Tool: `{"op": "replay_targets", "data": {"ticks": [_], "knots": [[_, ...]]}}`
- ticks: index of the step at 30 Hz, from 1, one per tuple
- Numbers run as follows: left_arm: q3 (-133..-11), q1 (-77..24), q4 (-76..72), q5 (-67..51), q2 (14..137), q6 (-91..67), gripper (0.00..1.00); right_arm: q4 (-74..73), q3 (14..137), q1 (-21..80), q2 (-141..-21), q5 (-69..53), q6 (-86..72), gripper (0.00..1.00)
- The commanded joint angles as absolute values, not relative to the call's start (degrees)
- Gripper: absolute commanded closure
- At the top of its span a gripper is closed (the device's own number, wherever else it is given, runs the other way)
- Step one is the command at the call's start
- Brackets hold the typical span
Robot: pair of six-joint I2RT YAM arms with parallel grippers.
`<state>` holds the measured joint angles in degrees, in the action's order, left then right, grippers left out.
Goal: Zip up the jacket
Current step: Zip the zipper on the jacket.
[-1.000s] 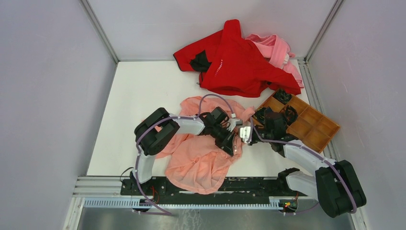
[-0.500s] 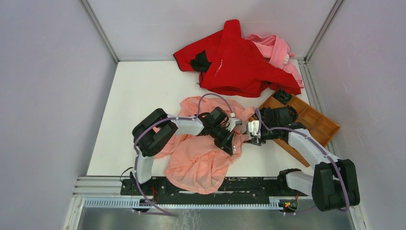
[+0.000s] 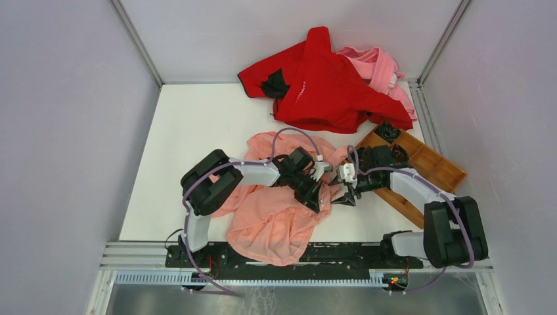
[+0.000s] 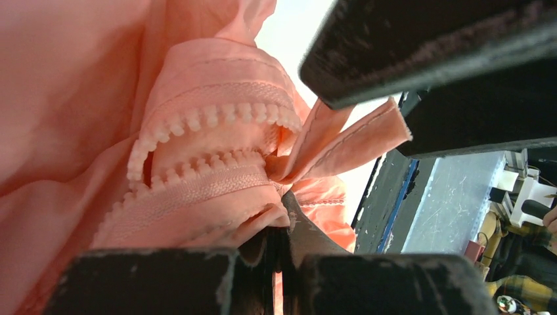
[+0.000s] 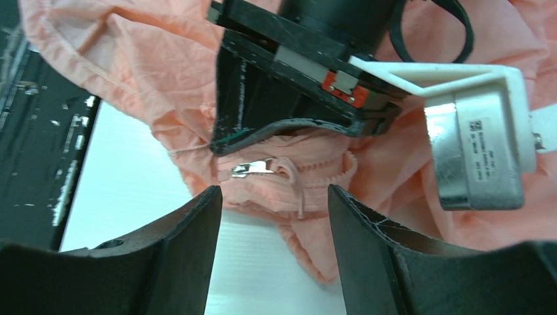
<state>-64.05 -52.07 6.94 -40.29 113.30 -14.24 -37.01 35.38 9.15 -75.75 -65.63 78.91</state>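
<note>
white tabletop inside grey walls, a metal rail along its near edge; the left gripper is clenched on the right edge of the jacket, pinching a fold of salmon fabric just beside the zipper; in the left wrist view the zipper teeth curve in two rows that stand parted, with a hem flap sticking out towards the fingertips; the right gripper is released, jaws apart and holding nothing, just to the right of the left one and aimed at it; between its fingers, further on, the metal zipper pull lies flat on the cloth directly under the left gripper's black tips, which crowd the space above it; both arms bend in over the garment, and the left forearm covers part of its far half.

the jacket lies crumpled at the near middle of the table; its long axis runs far to near, and its near end drapes over the table edge onto the rail; the zipper end faces right.

to the right, a wooden tray with compartments sits partly under the right arm; at the far side a red garment lies heaped, with a paler pink garment touching its right side, the red one only a small gap from the jacket.
</note>
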Motion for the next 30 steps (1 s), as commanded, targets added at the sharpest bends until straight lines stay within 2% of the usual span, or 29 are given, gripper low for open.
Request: {"op": "replay_targets", "data": {"ticks": [1,4,13,26,28,30], "knots": [[-64.06,-52.45,6.93,-39.34,111.25,-11.41,0.98,-18.59,31.68,10.83,-71.85,-62.00,62.16,0.33],[-64.24,-52.57,6.94,-39.46,111.23,-11.41,0.98,-16.53,31.12,12.97,-71.48,-61.09,61.58,0.34],[-64.01,-52.53,7.02,-39.43,110.83,-11.38,0.98,-17.75,31.32,17.39,-71.67,-56.22,65.79,0.68],[-64.16,-52.60,7.47,-38.85,110.08,-11.42,0.98,-18.91,30.94,19.05,-70.91,-52.29,69.34,0.72],[-64.09,-52.50,7.47,-38.80,109.97,-11.50,0.98,-19.60,31.11,19.51,-70.94,-52.51,69.97,0.77],[-64.07,-52.55,7.43,-38.63,109.97,-11.60,0.98,-21.01,31.49,19.77,-70.93,-53.26,71.33,0.87]]}}
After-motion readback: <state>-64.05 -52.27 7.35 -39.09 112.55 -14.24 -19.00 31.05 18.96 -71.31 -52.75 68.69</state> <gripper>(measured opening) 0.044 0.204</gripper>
